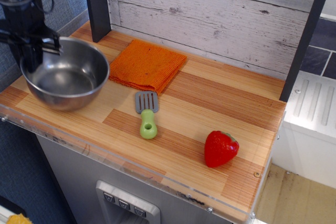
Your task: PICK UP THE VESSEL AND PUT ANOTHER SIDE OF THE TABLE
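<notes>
Black and boxy, the gripper [32, 45] comes down from the upper left corner of the view on a dark arm, roughly vertical, with a cable looping beside it. Its jaws are closed on the rolled rim of the vessel [65, 73] at the bowl's far left edge, one finger [30, 56] reaching down inside the wall; the outer finger is hidden by the rim and the gripper body. The vessel sits directly right of and below the gripper, at the left end of the table [210, 106], its opening facing straight up and its rim about level. Being round, it has no long axis to speak of. Whether its base touches the wood or hangs just above it cannot be told. Taking the vessel as the landmark: the orange cloth [147, 64] lies just to its right and a little further back, near but not touching the rim; the green-handled spatula [147, 114] lies to its right and nearer the front, handle toward the clear front edge; the red strawberry [219, 148] is well apart, far to the right and front.
</notes>
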Robot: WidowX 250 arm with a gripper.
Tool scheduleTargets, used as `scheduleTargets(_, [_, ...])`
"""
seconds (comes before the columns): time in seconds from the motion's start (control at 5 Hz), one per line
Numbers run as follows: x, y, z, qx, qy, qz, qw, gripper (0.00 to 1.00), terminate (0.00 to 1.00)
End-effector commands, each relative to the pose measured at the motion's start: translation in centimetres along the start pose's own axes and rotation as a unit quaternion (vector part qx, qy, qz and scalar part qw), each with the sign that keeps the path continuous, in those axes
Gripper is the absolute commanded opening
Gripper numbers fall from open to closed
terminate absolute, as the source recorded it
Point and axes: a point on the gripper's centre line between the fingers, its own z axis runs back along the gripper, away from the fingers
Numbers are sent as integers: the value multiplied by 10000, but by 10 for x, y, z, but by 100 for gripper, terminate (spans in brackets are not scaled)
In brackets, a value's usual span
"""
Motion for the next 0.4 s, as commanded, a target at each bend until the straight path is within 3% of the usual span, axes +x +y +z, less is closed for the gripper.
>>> scheduleTargets(0.0, [-3,-4,0,-27,-50,145,9999,0,0])
scheduleTargets(0.2, [-7,-7,-4,-94,85,241,9996,0,0])
